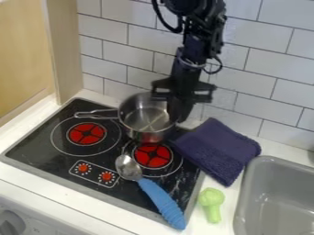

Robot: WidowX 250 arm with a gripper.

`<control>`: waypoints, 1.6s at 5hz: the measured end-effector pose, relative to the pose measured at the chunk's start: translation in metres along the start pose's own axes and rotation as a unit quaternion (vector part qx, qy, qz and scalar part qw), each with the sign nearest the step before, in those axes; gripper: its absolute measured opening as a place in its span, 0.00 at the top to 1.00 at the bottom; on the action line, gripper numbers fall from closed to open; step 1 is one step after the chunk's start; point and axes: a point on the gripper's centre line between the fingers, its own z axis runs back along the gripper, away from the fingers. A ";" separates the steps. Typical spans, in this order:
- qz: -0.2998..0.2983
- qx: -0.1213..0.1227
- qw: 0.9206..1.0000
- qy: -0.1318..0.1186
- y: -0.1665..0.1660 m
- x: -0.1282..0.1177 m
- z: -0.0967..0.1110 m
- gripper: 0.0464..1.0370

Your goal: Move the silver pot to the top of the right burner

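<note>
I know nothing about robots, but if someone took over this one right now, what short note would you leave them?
End effector: at the pot's right rim; its grip can't be confirmed.
Pot: toward the back of the right burner, handle pointing left. I can't tell whether it's lifted.
Done: end effector is at the pot.
Left: probably ease the pot forward over the burner's red centre, settle it, then release.
Watch: the spoon lies at the burner's front left, and the purple cloth overlaps the stove's right edge.
</note>
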 end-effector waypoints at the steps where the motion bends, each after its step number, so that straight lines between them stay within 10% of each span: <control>1: -0.009 0.007 1.000 0.010 -0.002 -0.002 -0.010 0.98; 3: -0.010 0.011 1.000 0.014 -0.003 0.000 -0.008 0.96; 7: 0.009 0.045 0.999 0.025 -0.002 0.005 -0.012 0.01; 8: -0.007 0.019 1.000 0.009 0.002 0.002 -0.002 0.03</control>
